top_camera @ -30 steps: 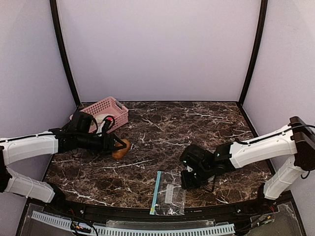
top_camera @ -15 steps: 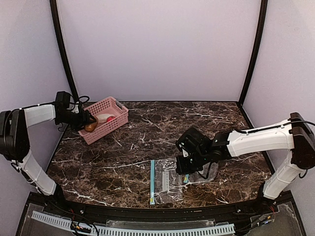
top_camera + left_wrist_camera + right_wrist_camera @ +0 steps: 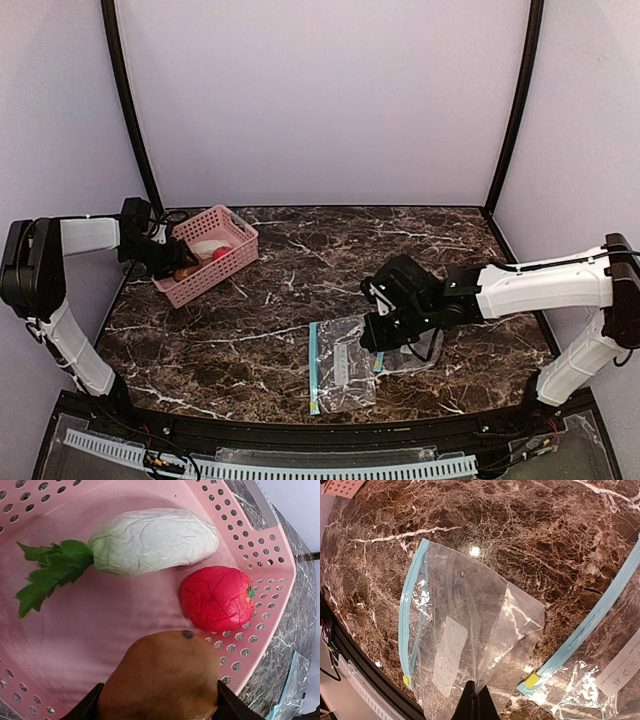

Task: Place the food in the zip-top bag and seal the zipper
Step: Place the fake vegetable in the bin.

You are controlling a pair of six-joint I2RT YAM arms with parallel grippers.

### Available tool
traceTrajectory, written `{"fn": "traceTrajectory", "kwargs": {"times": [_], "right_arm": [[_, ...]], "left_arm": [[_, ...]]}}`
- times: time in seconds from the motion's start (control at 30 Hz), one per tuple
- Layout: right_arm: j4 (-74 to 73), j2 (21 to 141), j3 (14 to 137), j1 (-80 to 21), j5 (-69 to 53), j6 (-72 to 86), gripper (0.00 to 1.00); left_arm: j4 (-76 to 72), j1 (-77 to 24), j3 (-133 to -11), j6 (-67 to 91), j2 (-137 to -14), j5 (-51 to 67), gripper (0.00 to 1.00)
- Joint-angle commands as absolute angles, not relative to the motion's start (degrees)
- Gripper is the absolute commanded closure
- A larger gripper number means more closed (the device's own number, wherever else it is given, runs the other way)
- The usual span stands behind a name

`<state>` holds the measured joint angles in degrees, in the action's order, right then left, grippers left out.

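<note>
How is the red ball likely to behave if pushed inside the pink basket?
The red ball looks round, so it would probably roll. The pink basket wall beside it should stop it quickly. Its wrinkled skin suggests something soft and light.

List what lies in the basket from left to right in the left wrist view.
In the pink basket: green leafy sprig → whitish oblong piece → red ball. The brown bun at the bottom edge spans the same stretch as the oblong piece and the ball, so it is left out.
</note>
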<state>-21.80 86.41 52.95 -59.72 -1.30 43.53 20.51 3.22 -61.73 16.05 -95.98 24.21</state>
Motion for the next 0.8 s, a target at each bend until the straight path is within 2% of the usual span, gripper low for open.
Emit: {"fn": "traceTrajectory", "kwargs": {"times": [0.0, 0.23, 0.33, 0.43, 0.53, 0.57, 0.63, 0.77], "right_arm": [[-20.1, 84.1, 51.1, -59.1, -0.6, 42.3, 1.0], [-17.2, 82.8, 48.0, -59.1, -2.5, 41.4, 1.0], [-16.8, 83.5, 47.7, -59.0, -2.5, 40.5, 1.0], [-18.8, 84.0, 49.3, -59.1, -1.4, 39.7, 0.75], [-24.2, 84.4, 52.7, -59.2, 1.7, 38.6, 0.43], [-26.5, 84.2, 54.2, -59.4, 3.5, 38.4, 0.37], [-31.6, 84.4, 57.3, -60.8, 7.5, 38.5, 0.3], [-35.8, 85.7, 62.6, -65.1, 10.4, 41.0, 0.28]], "left_arm": [[25.8, -1.7, -55.8, 17.1, -92.0, 25.5, 0.53], [23.4, -7.7, -51.6, 21.8, -85.1, 23.9, 0.46], [25.6, -7.7, -52.4, 20.7, -83.0, 19.1, 0.36], [28.0, -7.7, -54.3, 19.1, -81.7, 17.8, 0.23], [29.9, -7.7, -54.6, 18.2, -79.7, 16.3, 0.08], [30.1, -7.7, -54.4, 17.6, -78.5, 16.0, 0.03], [31.0, -7.7, -54.0, 16.9, -76.6, 15.4, 0.02], [32.7, -7.7, -52.9, 16.4, -72.6, 16.6, 0.01]]}}
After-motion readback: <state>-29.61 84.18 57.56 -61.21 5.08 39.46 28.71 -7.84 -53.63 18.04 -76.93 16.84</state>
